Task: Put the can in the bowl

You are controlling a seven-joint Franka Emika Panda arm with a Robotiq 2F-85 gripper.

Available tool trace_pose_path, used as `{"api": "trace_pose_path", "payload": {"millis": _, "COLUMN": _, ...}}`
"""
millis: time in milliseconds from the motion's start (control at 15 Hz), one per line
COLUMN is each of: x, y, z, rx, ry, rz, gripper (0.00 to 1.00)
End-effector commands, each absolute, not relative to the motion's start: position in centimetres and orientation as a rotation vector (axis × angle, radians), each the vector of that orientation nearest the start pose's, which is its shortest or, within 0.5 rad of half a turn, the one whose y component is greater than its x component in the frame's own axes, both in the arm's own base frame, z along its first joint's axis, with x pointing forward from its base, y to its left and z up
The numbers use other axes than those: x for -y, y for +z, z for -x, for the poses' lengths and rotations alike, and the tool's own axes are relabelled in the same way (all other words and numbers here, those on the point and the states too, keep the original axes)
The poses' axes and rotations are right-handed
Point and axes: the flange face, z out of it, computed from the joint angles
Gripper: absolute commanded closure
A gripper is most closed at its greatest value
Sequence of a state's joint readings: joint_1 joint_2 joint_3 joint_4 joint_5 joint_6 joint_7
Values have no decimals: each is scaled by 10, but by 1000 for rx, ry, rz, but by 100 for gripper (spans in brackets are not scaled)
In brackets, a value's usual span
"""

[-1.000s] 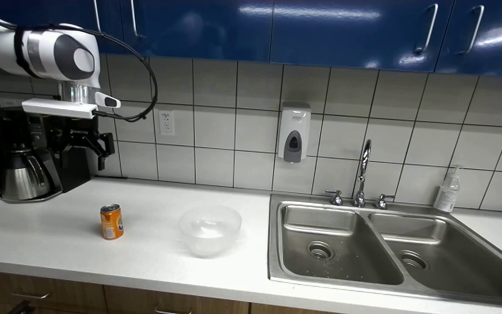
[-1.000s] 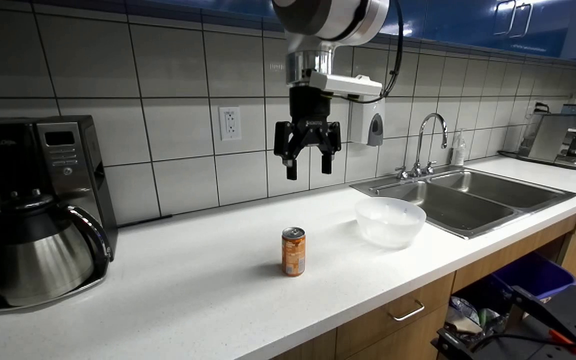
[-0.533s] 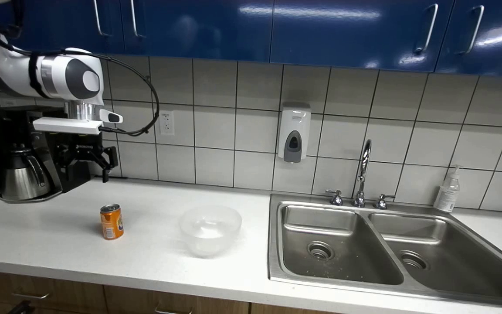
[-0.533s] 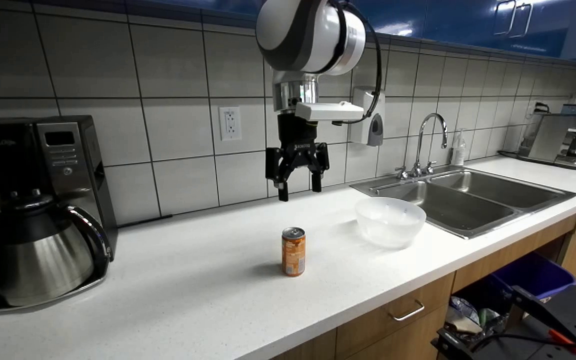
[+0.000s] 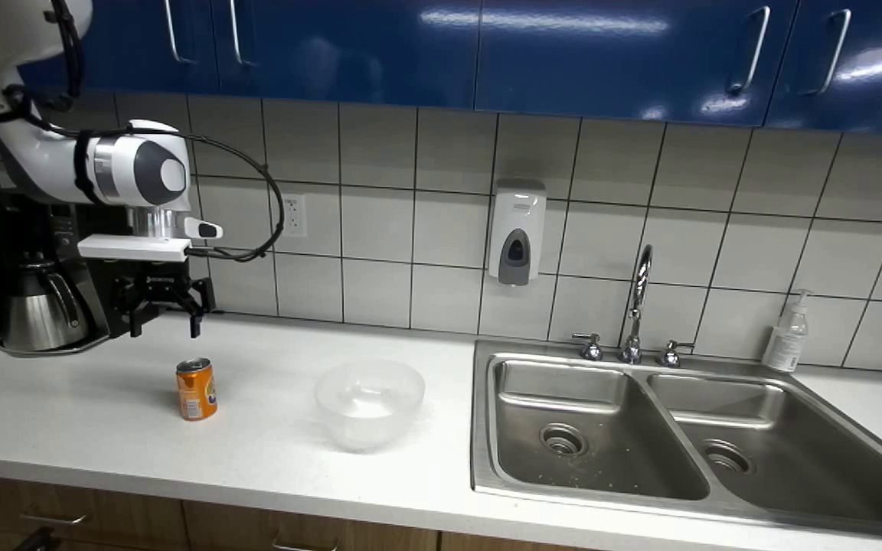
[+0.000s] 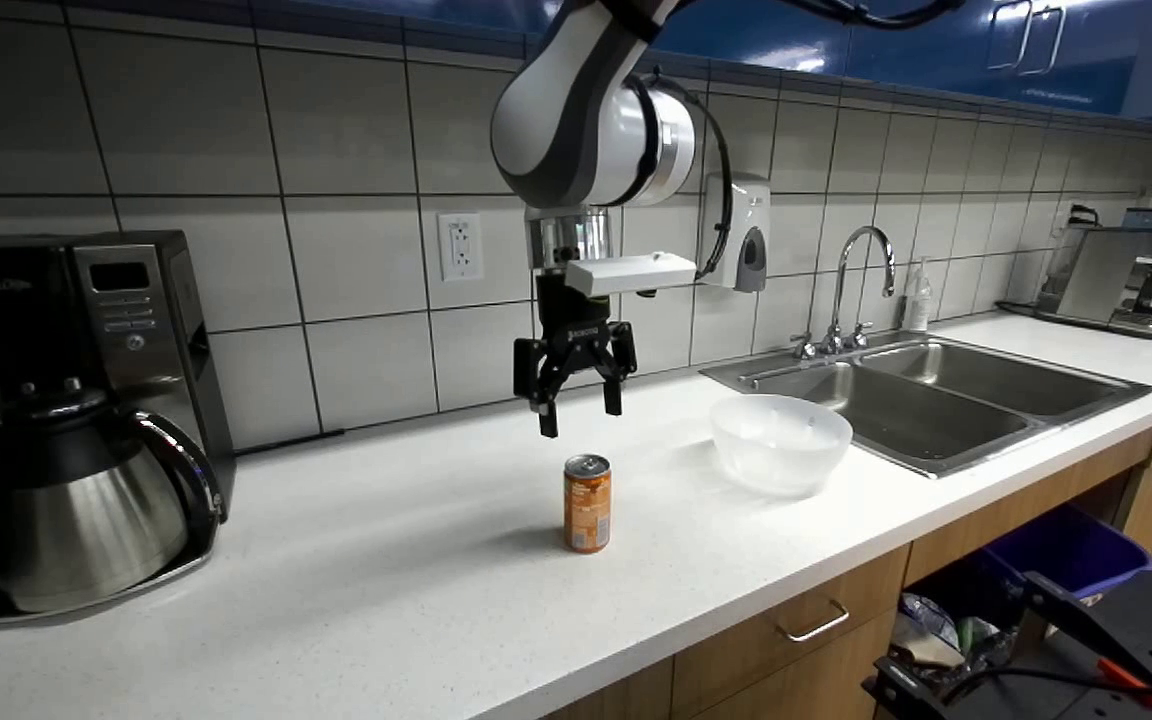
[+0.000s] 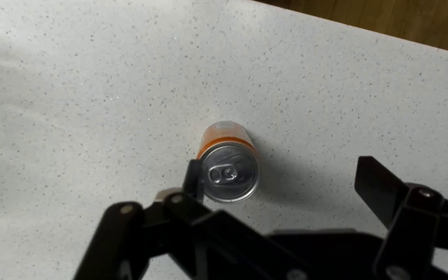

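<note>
The hand (image 6: 581, 418) hangs with its fingers (image 6: 549, 420) spread wide; the orange can (image 6: 587, 506) stands upright on the surface (image 6: 386, 600), below the hand and apart from it; in the wrist view its lid (image 7: 230, 173) shows between the fingers, nearer one of them. The bowl (image 6: 781, 450) rests apart from both.

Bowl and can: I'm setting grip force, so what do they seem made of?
The bowl looks like frosted plastic, though glass is possible: whitish, translucent, softly hazy. The can appears to be metal, likely aluminium: bare, shiny silvery top with a pull tab, printed orange below.
</note>
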State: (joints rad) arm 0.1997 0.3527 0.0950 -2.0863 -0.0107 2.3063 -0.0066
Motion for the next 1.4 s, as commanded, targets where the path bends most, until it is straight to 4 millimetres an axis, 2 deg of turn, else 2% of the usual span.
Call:
{"api": "trace_pose_path", "payload": {"millis": 0, "x": -166, "y": 238, "z": -564, "rx": 408, "ry": 199, "rz": 3120, "gripper": 0}}
{"api": "trace_pose_path", "payload": {"millis": 533, "x": -153, "y": 219, "z": -569, "rx": 330, "ry": 241, "rz": 3135, "gripper": 0}}
{"api": "trace_pose_path", "payload": {"millis": 1067, "x": -152, "y": 182, "z": -564, "rx": 303, "ry": 295, "rz": 3138, "gripper": 0}}
{"api": "trace_pose_path", "payload": {"millis": 1333, "x": -152, "y": 170, "z": -566, "rx": 301, "ry": 269, "rz": 3144, "gripper": 0}}
